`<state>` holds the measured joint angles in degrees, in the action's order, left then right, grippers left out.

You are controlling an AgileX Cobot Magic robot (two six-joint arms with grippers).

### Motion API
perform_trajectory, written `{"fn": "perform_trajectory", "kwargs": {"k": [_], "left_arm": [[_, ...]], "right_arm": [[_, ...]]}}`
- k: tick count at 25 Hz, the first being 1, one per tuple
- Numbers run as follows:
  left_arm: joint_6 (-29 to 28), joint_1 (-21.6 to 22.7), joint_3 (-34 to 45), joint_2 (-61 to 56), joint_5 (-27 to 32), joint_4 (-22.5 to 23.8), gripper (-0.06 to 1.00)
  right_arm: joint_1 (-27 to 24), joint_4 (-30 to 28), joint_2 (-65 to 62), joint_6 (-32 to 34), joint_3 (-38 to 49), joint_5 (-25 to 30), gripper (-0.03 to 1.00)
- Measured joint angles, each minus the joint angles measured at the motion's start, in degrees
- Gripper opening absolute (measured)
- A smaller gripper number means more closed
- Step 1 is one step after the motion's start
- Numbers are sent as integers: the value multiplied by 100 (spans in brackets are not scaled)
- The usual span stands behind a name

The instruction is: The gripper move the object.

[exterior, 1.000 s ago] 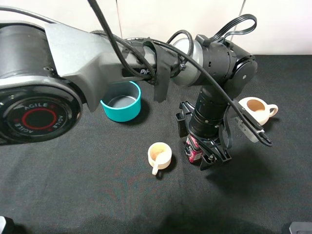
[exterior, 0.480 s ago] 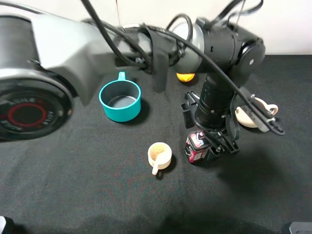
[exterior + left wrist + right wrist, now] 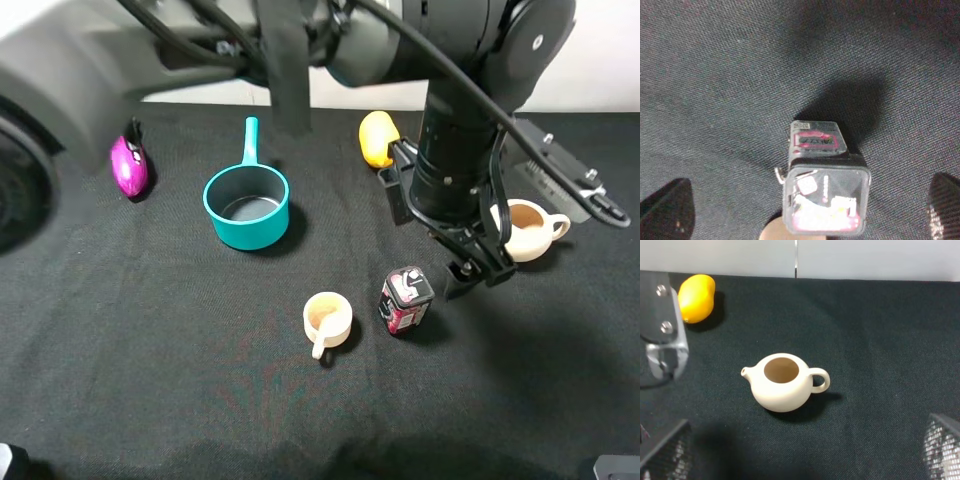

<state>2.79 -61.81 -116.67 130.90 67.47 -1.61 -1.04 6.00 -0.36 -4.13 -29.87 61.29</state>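
Note:
The object, a small dark red and black carton (image 3: 405,300) with a silver-grey top, stands on the black cloth just right of the beige cup (image 3: 327,318). My left gripper (image 3: 478,278) hangs open above the carton and a little to its right, not touching it. In the left wrist view the carton (image 3: 822,175) lies between and below the spread dark fingertips (image 3: 665,205) of the left gripper (image 3: 805,202). My right gripper (image 3: 802,447) is open and empty; only its fingertips show at the edges of its wrist view.
A teal saucepan (image 3: 246,205) sits at back left and a magenta object (image 3: 128,165) further left. A yellow lemon (image 3: 377,138) lies at the back. A cream teapot (image 3: 525,228) stands right of the left arm and also shows in the right wrist view (image 3: 785,382).
My left gripper has opened, let go of the carton and risen up and back from it. The carton stays standing beside the cup.

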Motion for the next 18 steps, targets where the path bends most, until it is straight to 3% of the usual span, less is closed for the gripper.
{"fn": "perform_trajectory", "kwargs": {"k": [18], "left_arm": [[-24,0,35,-963,12,600,98]], "right_arm": [[0,0,0,0,0,0,69]]}}
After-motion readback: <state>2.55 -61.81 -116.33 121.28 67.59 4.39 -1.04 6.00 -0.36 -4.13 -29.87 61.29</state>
